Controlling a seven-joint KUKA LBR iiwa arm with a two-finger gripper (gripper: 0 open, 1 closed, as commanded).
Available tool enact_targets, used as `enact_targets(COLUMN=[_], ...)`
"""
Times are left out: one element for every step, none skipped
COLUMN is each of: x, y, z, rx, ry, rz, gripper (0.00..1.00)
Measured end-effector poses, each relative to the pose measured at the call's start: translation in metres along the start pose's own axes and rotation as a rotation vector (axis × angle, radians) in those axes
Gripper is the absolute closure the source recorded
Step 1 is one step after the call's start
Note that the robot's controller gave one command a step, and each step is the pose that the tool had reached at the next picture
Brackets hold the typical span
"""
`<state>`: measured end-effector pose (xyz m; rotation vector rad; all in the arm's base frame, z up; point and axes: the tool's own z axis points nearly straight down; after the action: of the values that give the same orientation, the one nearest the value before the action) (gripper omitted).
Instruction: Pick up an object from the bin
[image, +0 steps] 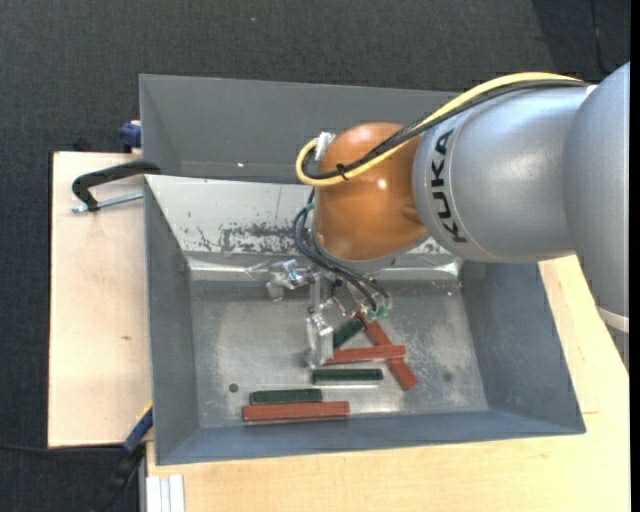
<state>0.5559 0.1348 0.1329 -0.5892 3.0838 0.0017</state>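
- Camera view: the gripper (319, 340) sits low in the grey bin (166, 300); how wide it stands cannot be told.
- Just right of the gripper: a heap of red and green sticks (372, 353), with a tilted green stick (350, 331) nearest.
- Below-left of the gripper, apart: a green bar (286, 397) beside a red bar (296, 410).

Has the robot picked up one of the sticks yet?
Done: the gripper is down inside the bin, by a heap of red and green sticks. In hand: I cannot tell if it grips one; none looks lifted. Left: raising a stick out. A green stick and a red stick lie by the front wall.
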Motion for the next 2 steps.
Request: enact_targets(x=[0.036, 0.055], y=[-0.036, -0.050], z=[0.041, 0.035], rx=[-0.002, 0.001], ry=[0.004, 0.003], rz=[-0.124, -0.141], gripper=[0.00, 0.00])
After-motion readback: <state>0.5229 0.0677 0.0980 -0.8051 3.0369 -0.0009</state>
